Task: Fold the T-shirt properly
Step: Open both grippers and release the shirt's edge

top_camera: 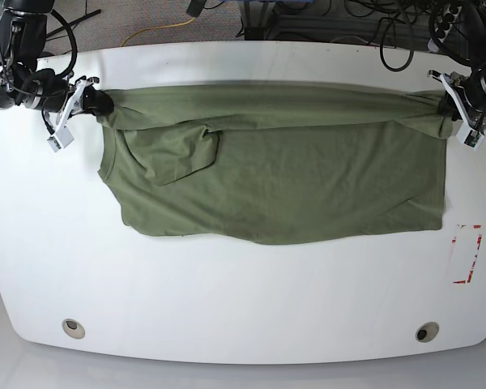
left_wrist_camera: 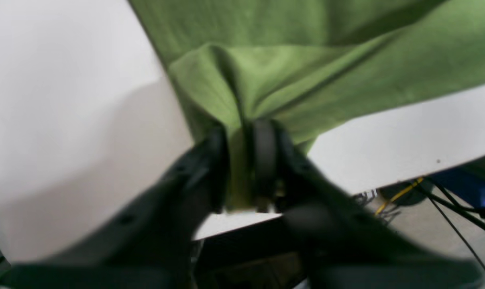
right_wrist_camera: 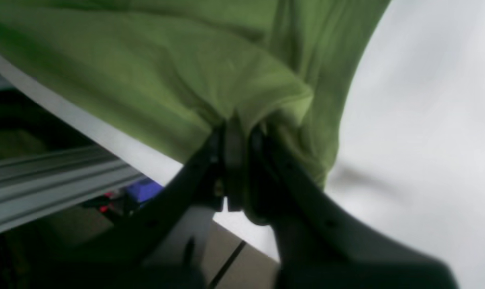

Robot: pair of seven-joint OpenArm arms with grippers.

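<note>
The olive-green T-shirt (top_camera: 292, 178) lies spread across the white table (top_camera: 227, 292), its far edge rolled over into a long band. A sleeve flap is folded onto the body at the base view's left. My left gripper (top_camera: 449, 106) is at the shirt's far corner on that view's right. In the left wrist view its black fingers (left_wrist_camera: 262, 152) pinch a bunch of cloth (left_wrist_camera: 306, 60), with creases running to the grip (left_wrist_camera: 240, 138). My right gripper (top_camera: 95, 104) is at the opposite far corner, shut on bunched fabric (right_wrist_camera: 166, 72) at its fingertips (right_wrist_camera: 236, 134).
A red-marked rectangle (top_camera: 466, 254) sits on the table at the base view's right. Two round holes (top_camera: 74, 327) (top_camera: 426, 331) lie near the front edge. Cables (top_camera: 389, 32) run beyond the far edge. Both grippers hang close to the table's rim (left_wrist_camera: 387, 168).
</note>
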